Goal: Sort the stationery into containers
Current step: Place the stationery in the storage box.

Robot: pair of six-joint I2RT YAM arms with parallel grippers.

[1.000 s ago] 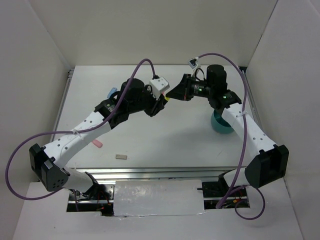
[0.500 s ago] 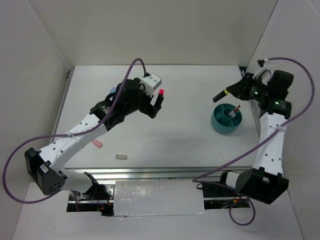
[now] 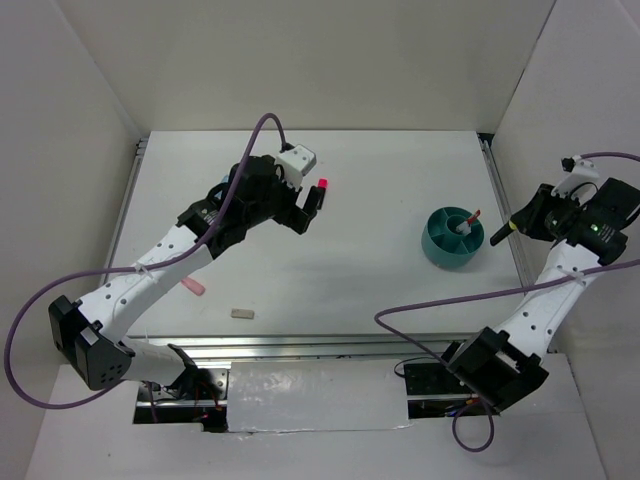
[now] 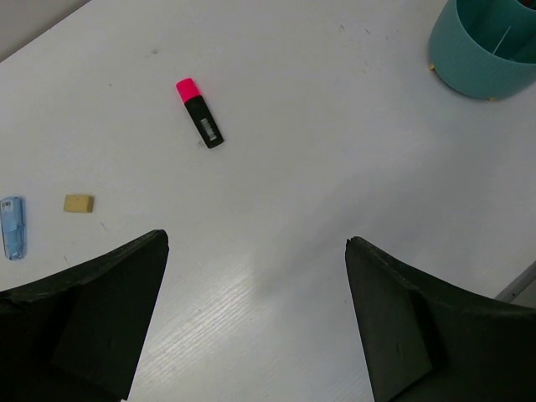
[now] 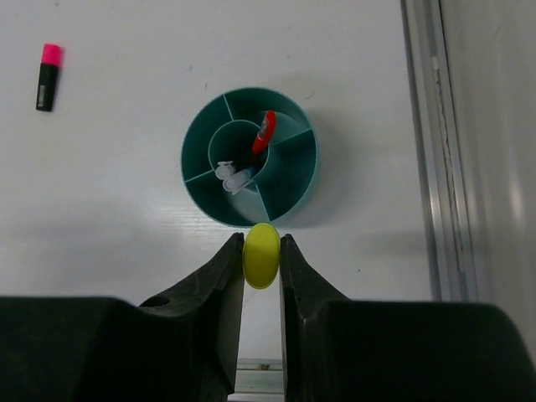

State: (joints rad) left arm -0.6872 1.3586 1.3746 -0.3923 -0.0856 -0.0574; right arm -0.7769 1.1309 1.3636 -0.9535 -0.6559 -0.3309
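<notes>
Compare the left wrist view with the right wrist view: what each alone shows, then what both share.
Left wrist only: a tan eraser, a blue clip and the open left pincer. Right wrist only: the right pincer shut on a yellow-capped highlighter, and a red pen inside the teal cup. Both: the pink-capped highlighter and that cup on the white table.

smooth round teal plastic cup [image 5: 186, 155], matt-ish white tabletop [image 4: 335, 167], faintly scuffed, glossy yellow plastic highlighter cap [image 5: 261, 255], pink-capped black plastic highlighter [image 4: 201, 117], smooth too
</notes>
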